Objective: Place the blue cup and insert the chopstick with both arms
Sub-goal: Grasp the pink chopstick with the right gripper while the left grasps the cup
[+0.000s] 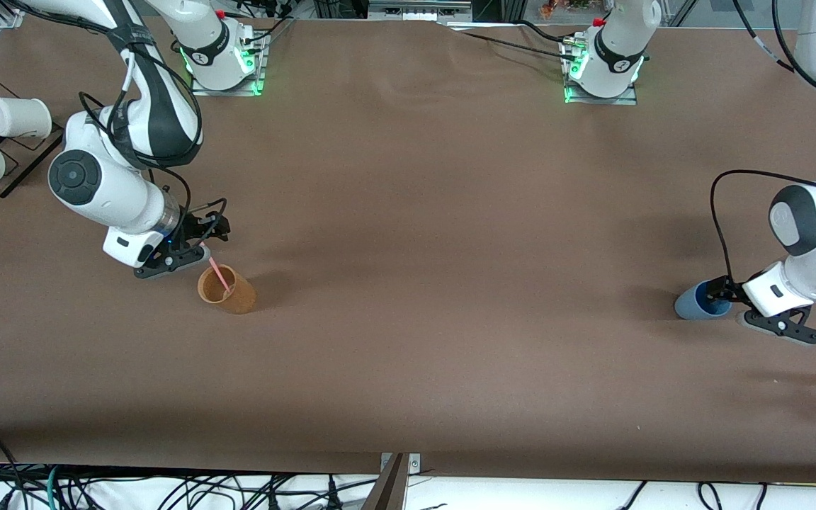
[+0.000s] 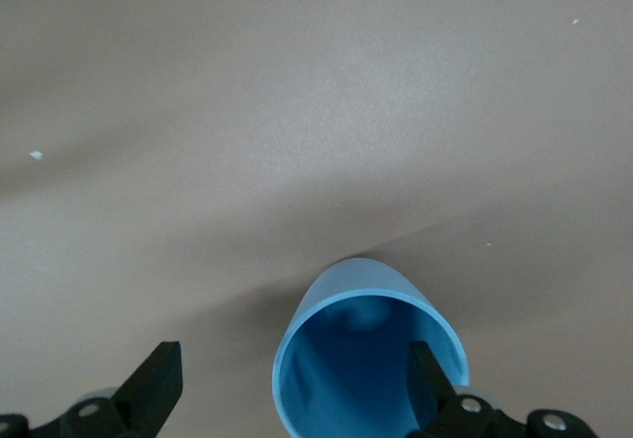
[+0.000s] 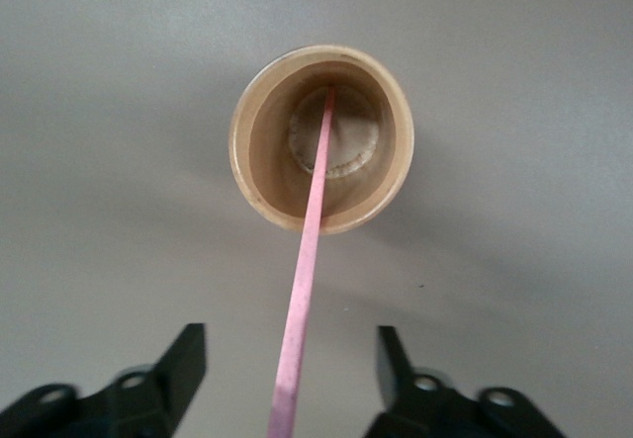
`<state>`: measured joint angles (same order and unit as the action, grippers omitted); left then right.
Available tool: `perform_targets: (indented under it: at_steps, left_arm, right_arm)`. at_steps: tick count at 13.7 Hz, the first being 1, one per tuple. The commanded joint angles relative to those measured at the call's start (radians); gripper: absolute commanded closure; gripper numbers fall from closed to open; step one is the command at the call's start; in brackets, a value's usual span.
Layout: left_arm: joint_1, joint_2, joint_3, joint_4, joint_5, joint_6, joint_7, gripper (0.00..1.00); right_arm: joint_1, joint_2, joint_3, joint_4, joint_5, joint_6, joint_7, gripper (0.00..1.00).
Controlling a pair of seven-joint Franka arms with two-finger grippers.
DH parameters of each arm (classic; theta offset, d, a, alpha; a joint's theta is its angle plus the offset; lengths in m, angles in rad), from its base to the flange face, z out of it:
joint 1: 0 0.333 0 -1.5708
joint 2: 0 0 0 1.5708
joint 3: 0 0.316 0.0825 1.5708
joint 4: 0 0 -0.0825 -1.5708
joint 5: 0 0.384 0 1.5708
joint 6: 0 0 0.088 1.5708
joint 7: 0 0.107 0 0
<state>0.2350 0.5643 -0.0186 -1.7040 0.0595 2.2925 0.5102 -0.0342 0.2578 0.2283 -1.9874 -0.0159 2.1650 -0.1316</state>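
The blue cup [image 1: 695, 303] stands near the worktop's left-arm edge, one of the left gripper's [image 1: 723, 292] spread fingers inside its rim. The chopstick [image 1: 218, 274] leans in the brown cup [image 1: 227, 290], below the right gripper's [image 1: 204, 234] spread fingers. Neither placement has begun; next, each gripper must close, the left on the blue cup and the right on the chopstick.

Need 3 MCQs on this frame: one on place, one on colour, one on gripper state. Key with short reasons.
1. Where does the lower end of the chopstick rest?
A. in the brown cup
B. in the blue cup
C. flat on the table

2. What colour is the cup at the left gripper?
A. white
B. blue
C. orange-brown

3. How is the right gripper?
A. shut on the chopstick
B. shut on the cup rim
C. open

Answers:
1 A, the stick's end sits on the floor of the brown cup.
2 B, the blue cup has one finger inside its wall.
3 C, both fingers stand clear of the stick.
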Motion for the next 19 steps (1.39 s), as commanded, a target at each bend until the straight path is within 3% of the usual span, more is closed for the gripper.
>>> perform_targets:
  at_steps: [1,2,3,4,5,6,12,16,19]
  left_arm:
    - [0.013,0.009,-0.009,0.006,0.014,0.002,0.019,0.00]
    - [0.013,0.009,-0.009,0.006,0.014,0.002,0.019,0.00]
    - [0.013,0.015,-0.009,0.007,0.016,0.002,0.021,0.19]
    - [0.012,0.040,-0.009,0.012,0.016,0.002,0.027,0.64]
    - [0.013,0.049,-0.009,0.014,0.014,0.001,0.030,0.89]
    - [0.013,0.049,-0.011,0.014,0.008,-0.002,0.031,1.00]
    - [0.003,0.011,-0.033,0.029,0.000,-0.030,0.025,1.00]
    - [0.001,-0.075,-0.203,0.029,-0.001,-0.198,-0.118,1.00]
    - [-0.009,-0.067,-0.399,0.024,0.000,-0.260,-0.509,1.00]
  right_arm:
    - [-0.003,-0.011,0.005,-0.018,-0.009,0.016,-0.013,0.48]
    - [-0.003,-0.009,0.005,-0.018,-0.009,0.018,-0.013,0.60]
    - [-0.003,-0.011,0.005,-0.018,-0.009,0.016,-0.014,0.73]
    - [-0.003,-0.011,0.005,-0.018,-0.009,0.016,-0.014,0.84]
    - [-0.003,-0.011,0.005,-0.018,-0.009,0.016,-0.014,0.95]
    - [-0.003,-0.011,0.005,-0.014,-0.009,0.016,-0.013,1.00]
    - [-0.003,-0.060,0.005,0.001,-0.012,-0.020,-0.016,1.00]
    - [-0.004,-0.184,0.005,0.051,-0.009,-0.213,-0.022,1.00]
    - [-0.001,-0.274,0.006,0.134,-0.001,-0.403,-0.058,1.00]
